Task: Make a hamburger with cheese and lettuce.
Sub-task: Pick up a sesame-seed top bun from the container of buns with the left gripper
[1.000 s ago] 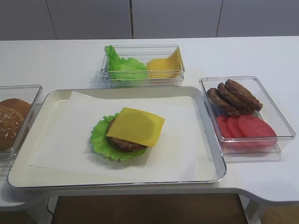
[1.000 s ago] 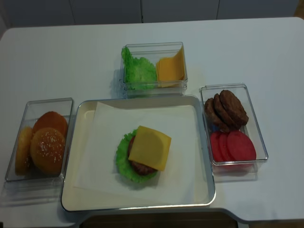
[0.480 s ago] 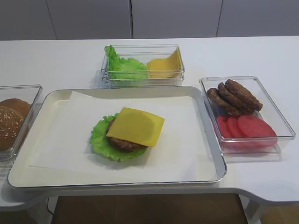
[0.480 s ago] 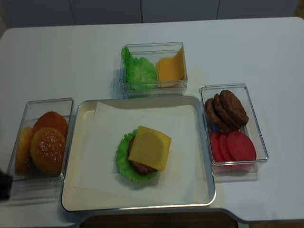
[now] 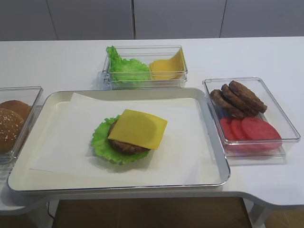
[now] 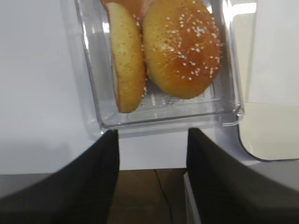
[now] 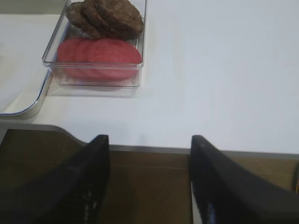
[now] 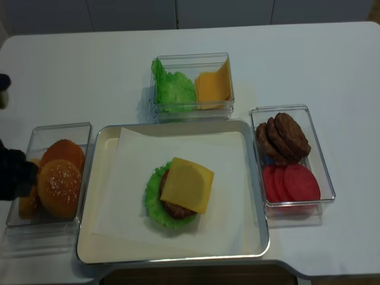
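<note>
My left gripper (image 6: 152,135) hangs parted and empty; the sesame bun (image 6: 182,46) at twelve o'clock looks light, squashy; grip its rim gently.

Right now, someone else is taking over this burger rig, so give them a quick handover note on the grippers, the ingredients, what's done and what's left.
Left gripper: open, empty, just short of the bun box, aimed at the sesame bun.
Right gripper: open, empty, at the table edge short of the patty and tomato box.
Hamburger: on the paper in the tray, with lettuce at the bottom, patty on it, cheese on top.
Done: lettuce, patty, cheese stacked.
Left: no bun top yet; probably pick the sesame bun and cap the stack.
</note>
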Robot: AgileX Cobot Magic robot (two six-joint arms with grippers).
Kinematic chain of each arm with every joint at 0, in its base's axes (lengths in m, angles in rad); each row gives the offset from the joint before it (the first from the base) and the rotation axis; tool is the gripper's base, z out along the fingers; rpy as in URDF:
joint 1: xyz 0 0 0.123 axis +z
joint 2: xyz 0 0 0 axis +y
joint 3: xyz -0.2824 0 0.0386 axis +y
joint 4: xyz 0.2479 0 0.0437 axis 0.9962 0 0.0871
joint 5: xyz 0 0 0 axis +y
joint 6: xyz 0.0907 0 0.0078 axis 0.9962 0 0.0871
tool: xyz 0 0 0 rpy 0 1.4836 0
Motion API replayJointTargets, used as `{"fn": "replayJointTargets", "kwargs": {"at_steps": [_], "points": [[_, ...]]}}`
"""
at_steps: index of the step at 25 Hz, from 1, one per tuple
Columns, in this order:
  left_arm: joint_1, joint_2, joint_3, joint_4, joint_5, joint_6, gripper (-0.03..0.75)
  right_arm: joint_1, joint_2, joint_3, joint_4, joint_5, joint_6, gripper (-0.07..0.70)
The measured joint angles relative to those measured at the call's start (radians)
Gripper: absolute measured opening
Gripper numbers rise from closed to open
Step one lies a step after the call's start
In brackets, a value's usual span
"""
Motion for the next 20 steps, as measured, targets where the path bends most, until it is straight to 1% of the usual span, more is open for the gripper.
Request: {"fn": "replayJointTargets", "kwargs": {"at_steps": [5,10,20], "points": [[0.027,0.063,-0.020,0.033,-0.002,0.002,0.352,0.000,0.000,0.000,0.000,0.000,0.000,0.431],[0.045,0.123,-0.041,0.044,-0.005,0.030,0.352,0.000,0.000,0.000,0.000,0.000,0.000,0.431],[0.048,0.230,-0.047,0.042,-0.012,0.040,0.352,0.000,0.000,0.000,0.000,0.000,0.000,0.431]]}}
